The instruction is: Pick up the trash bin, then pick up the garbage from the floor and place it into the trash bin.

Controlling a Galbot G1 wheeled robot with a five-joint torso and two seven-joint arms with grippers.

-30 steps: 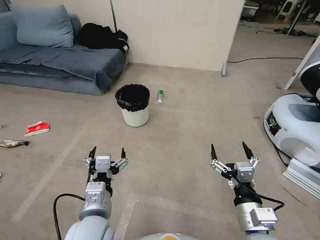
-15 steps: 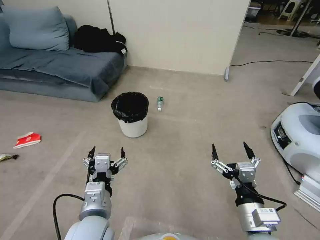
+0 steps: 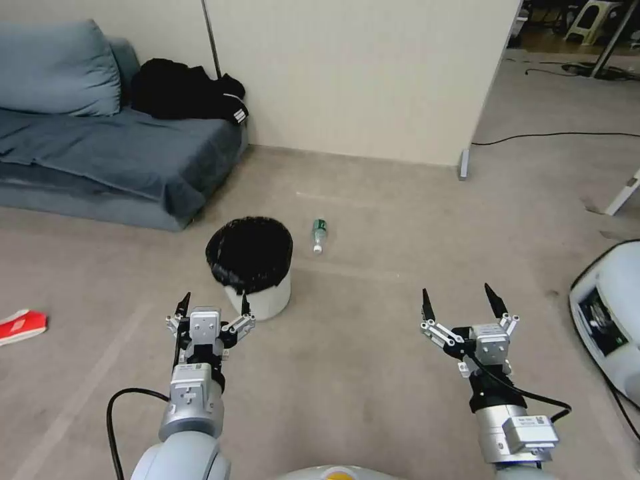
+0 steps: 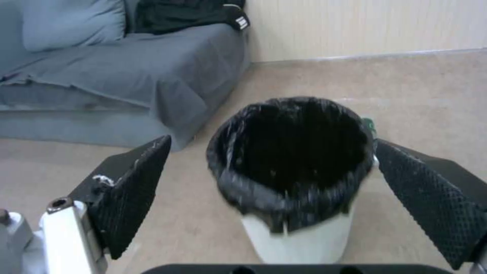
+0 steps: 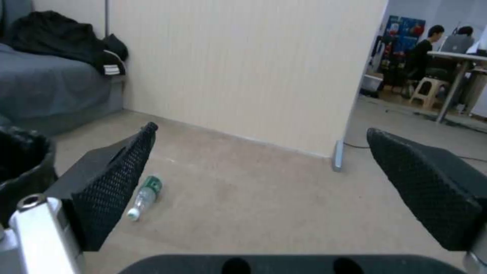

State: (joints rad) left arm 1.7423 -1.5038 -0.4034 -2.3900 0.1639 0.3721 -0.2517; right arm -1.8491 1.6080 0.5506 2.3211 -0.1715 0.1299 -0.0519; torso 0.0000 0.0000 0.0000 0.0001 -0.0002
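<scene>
While both arms reach forward, the left gripper (image 3: 213,303) and right gripper (image 3: 460,300) hang spread wide and empty. Just beyond the left one, the trash bin (image 3: 257,293) stands upright; beside it lies a plastic bottle (image 3: 319,235).

**Trash bin and floor litter**

The trash bin (image 3: 251,267), a small round white bucket with a crinkly black liner folded over its rim, stands upright on the floor, just ahead of the left gripper (image 3: 213,305) and framed between its spread jaws. A small plastic bottle (image 3: 319,235) with a green label lies on its side just beyond the bin. A flattened red-and-white carton (image 3: 21,326) lies well apart, off to the left.
</scene>
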